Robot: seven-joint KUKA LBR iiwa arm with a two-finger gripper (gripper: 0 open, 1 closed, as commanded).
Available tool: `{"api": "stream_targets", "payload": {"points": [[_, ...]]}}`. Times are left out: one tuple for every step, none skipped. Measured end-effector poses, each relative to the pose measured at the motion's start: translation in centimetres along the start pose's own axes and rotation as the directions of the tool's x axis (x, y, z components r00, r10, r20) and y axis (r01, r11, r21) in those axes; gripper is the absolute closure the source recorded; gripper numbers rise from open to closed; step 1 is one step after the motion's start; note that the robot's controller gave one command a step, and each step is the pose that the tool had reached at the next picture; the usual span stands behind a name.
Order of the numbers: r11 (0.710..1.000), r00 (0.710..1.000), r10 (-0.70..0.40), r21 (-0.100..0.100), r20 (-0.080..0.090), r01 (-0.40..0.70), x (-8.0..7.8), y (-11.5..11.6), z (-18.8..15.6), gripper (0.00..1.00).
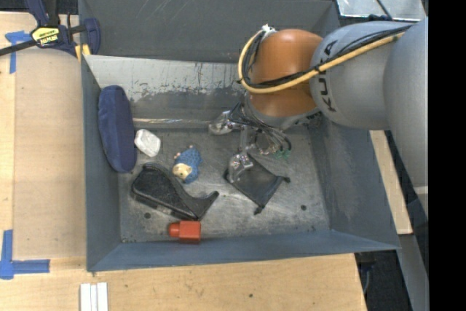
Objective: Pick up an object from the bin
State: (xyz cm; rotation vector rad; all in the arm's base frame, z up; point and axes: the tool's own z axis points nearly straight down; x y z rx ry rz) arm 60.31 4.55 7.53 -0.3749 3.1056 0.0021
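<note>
A: Gripper [230, 148] is spread wide, with nothing between its fingers. A black flat wedge [259, 187] lies at its five o'clock, right of the bin's [204, 18] middle.

B: Why there?

A: Likely lining up on it. The gripper hides the wedge's upper edge. A small blue figure [186, 164] sits at nine o'clock.

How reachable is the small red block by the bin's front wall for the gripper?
Probably yes: the red block lies uncovered, with the black handle-shaped thing beside it, not over it. The bin wall close by may crowd the gripper.
</note>
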Motion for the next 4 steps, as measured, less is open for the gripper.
{"api": "stream_targets", "payload": {"points": [[0.989,0.989,0.148,-0.001,-0.004,-0.148,-1.5,8.5,-6.7,0.00],[0.998,0.998,-0.058,-0.002,-0.013,0.058,-2.7,7.4,-0.7,0.00],[0.998,0.998,-0.059,-0.006,-0.026,0.059,-2.5,7.6,-0.6,1.00],[0.992,0.992,-0.128,0.000,-0.002,0.128,0.8,7.2,-16.7,1.00]]}}
